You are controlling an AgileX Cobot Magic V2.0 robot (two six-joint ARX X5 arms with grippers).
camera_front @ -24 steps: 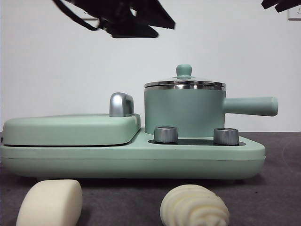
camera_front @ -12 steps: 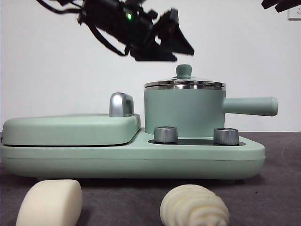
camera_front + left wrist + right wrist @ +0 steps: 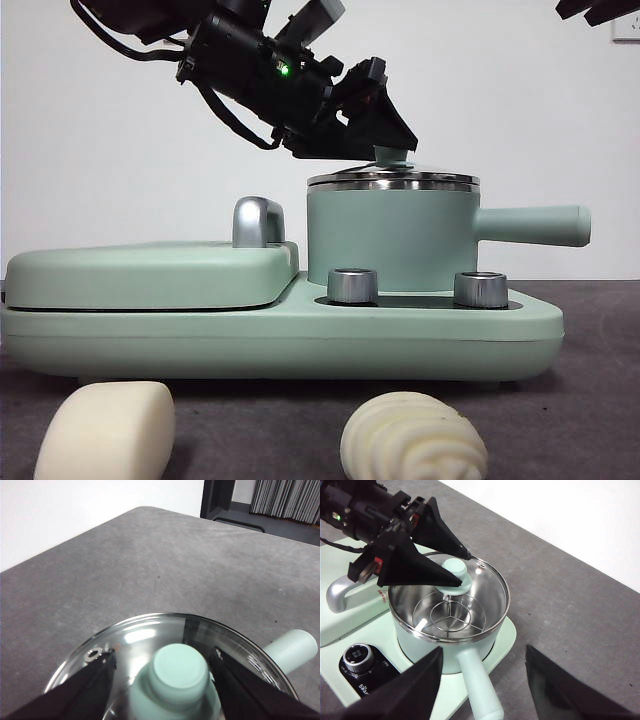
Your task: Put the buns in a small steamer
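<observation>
The front view sits low, near table height, looking level across at the steamer (image 3: pixel 392 232) with the buns (image 3: pixel 413 437) close and large at the lower edge. The left wrist view looks forward and down at a slant, very near, onto the lid knob (image 3: pixel 180 667) between its own jaws. The right wrist view looks down from higher and farther off; it shares the steamer (image 3: pixel 451 614) and left gripper (image 3: pixel 451 568) with the other two.

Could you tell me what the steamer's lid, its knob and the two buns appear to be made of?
Lid: clear glass, apparently; the steel rack shows through it.
Knob: matte mint green, probably plastic or silicone.
Smooth bun and ribbed bun: cream-white, matte, possibly foam or dough; I cannot tell which.
</observation>
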